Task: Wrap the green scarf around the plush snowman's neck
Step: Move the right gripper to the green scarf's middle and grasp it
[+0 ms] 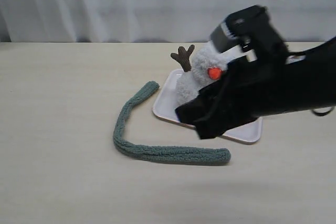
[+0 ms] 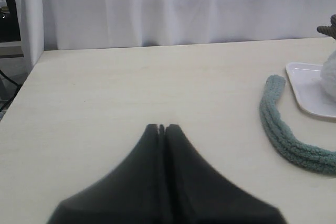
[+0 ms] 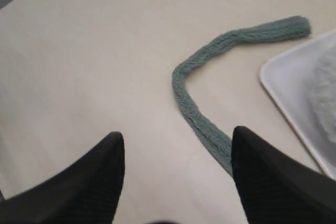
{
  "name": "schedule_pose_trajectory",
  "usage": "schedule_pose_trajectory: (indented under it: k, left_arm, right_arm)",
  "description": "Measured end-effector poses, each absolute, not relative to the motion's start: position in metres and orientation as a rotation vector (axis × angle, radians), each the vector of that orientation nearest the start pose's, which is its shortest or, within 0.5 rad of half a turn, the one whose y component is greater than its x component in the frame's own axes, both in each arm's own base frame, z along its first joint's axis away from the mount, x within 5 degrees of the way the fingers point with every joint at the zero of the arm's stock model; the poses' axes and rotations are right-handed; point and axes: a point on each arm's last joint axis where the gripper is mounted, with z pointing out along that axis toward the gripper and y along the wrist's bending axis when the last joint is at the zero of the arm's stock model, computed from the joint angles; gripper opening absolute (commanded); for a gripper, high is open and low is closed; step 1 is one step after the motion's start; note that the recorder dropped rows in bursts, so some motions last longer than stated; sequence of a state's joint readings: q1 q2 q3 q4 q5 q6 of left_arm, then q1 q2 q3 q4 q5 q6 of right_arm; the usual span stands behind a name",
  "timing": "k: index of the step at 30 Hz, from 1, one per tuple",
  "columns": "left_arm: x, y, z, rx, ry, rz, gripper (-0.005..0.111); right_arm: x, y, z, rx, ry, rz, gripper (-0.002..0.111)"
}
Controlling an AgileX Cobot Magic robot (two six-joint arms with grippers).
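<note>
The right gripper (image 3: 176, 134) hangs partly open and empty above the green scarf (image 1: 157, 153), probably to pick it up. The scarf lies bent on the pale table (image 1: 58, 108), just beside the white tray (image 1: 247, 132). The plush snowman (image 1: 189, 87) leans on that tray, with no scarf on it yet. The left gripper (image 2: 161, 127) is closed on nothing, off to the side. A white curtain (image 1: 105, 3) hangs behind.

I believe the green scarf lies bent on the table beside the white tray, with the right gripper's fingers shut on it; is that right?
Not quite: the right gripper has its fingers open, gripping nothing, as the right wrist view shows. The green scarf does lie bent on the table beside the white tray.
</note>
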State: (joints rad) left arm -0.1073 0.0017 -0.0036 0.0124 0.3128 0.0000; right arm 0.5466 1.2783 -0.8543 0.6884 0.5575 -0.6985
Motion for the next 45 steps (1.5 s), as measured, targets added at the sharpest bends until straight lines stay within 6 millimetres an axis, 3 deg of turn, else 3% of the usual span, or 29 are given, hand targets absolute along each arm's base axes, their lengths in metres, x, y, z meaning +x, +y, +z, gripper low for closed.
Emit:
schedule_pose_trajectory:
  k: [7, 14, 23, 35, 38, 45]
  left_arm:
    - [0.054, -0.005, 0.186, 0.104, 1.792, -0.065, 0.000]
    - [0.054, -0.005, 0.186, 0.104, 1.792, -0.065, 0.000]
    - [0.054, -0.005, 0.186, 0.104, 1.792, -0.065, 0.000]
    - [0.054, -0.005, 0.186, 0.104, 1.792, -0.065, 0.000]
    - [0.054, -0.005, 0.186, 0.104, 1.792, -0.065, 0.000]
    - [0.054, -0.005, 0.186, 0.104, 1.792, -0.065, 0.000]
  right_arm:
    - [0.233, 0.225, 0.242, -1.079, 2.235, 0.589, 0.063]
    - [0.262, 0.267, 0.198, -1.186, 2.289, 0.546, 0.062]
    - [0.290, 0.286, 0.147, -1.274, 2.345, 0.427, 0.062]
    - [0.306, 0.293, 0.108, -1.371, 2.331, 0.320, 0.062]
    - [0.309, 0.293, 0.106, -1.373, 2.320, 0.290, 0.052]
    - [0.311, 0.291, 0.106, -1.402, 2.293, 0.236, 0.006]
